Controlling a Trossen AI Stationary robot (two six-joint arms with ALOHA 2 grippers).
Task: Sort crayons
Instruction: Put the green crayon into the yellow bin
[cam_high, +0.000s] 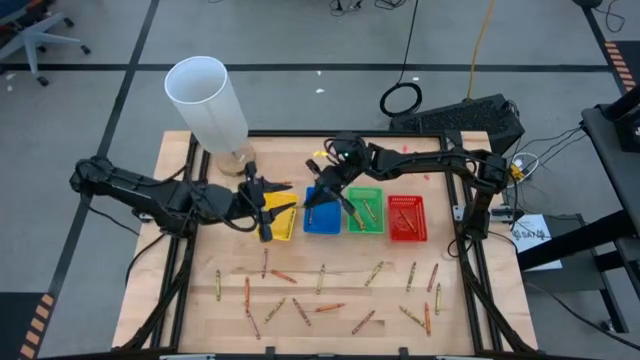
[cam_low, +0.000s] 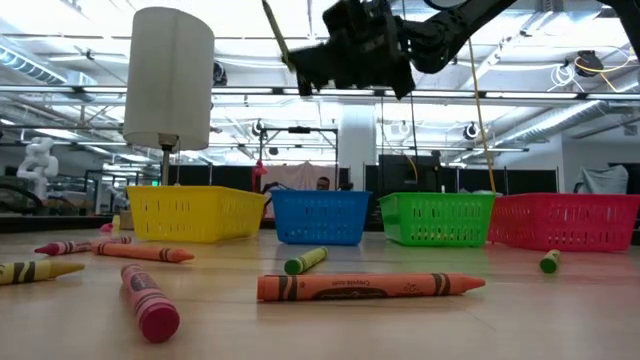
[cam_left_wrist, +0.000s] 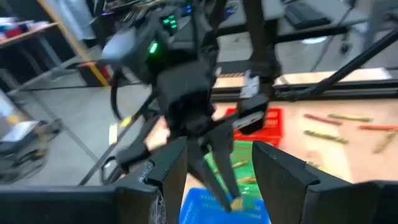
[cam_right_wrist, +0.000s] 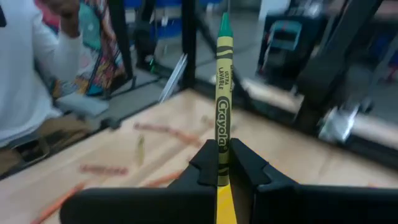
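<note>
The right gripper is pinching a green crayon upright above the trays, presumably for the green tray, while the left gripper is hovering spread beside it.

Four trays stand in a row: yellow, blue, green, red, all with mesh-patterned walls. The held crayon is green-tipped with a yellow-green wrapper and black lettering. An orange crayon carries black wrapper bands. The table is pale wood.
</note>
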